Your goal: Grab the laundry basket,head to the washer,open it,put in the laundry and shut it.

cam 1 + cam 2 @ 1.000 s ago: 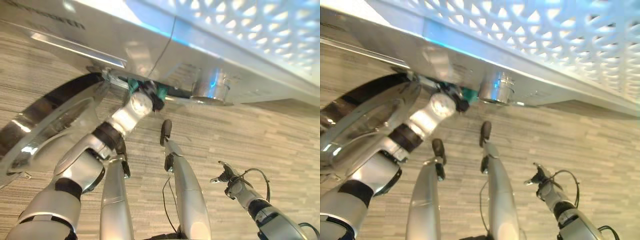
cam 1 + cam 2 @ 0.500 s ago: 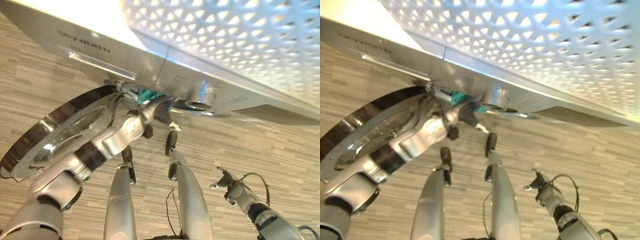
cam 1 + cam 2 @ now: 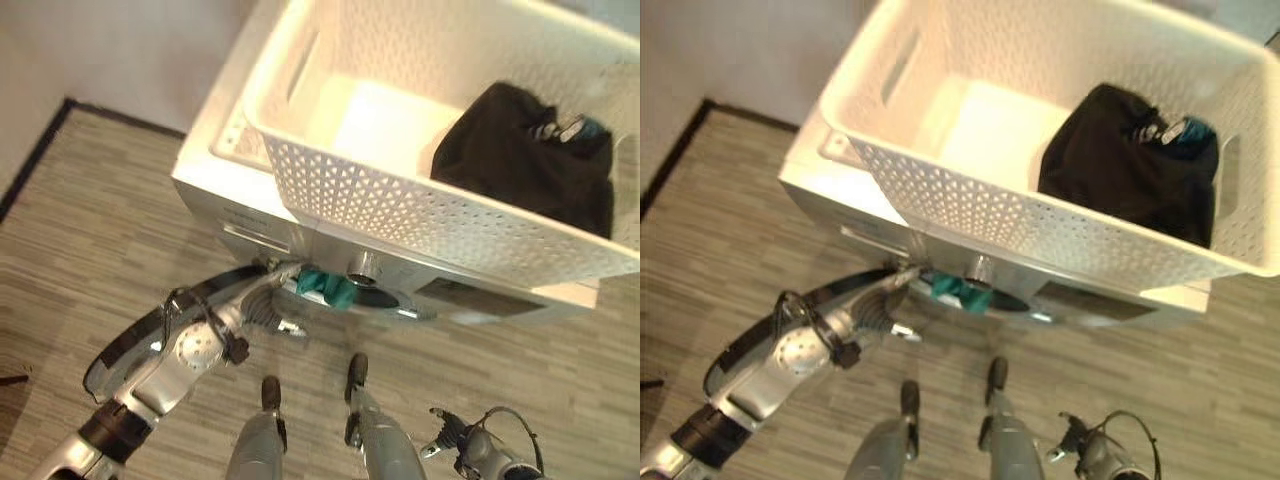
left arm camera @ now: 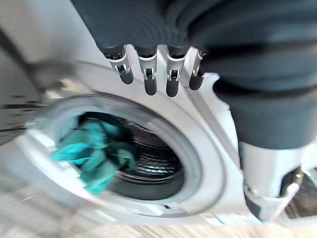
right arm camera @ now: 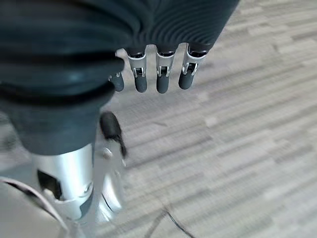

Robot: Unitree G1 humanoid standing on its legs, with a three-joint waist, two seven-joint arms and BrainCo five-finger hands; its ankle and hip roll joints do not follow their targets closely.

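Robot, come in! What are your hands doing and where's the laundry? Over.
Left hand open by washer door. Right hand open, idle. Teal cloth in drum; black clothes in basket.

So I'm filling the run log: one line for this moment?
left hand: open, by washer opening | teal cloth in drum mouth | laundry basket on top, black garment inside | right hand: open, idle

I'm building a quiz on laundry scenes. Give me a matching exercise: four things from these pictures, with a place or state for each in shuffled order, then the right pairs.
Things:
1. teal cloth
2. black garment
3. white basket
4. washer door

Places or states:
A. stands on top of the washer
B. swung open
C. hangs at the drum's mouth
D. lies inside the basket

Pairs: 1-C, 2-D, 3-A, 4-B
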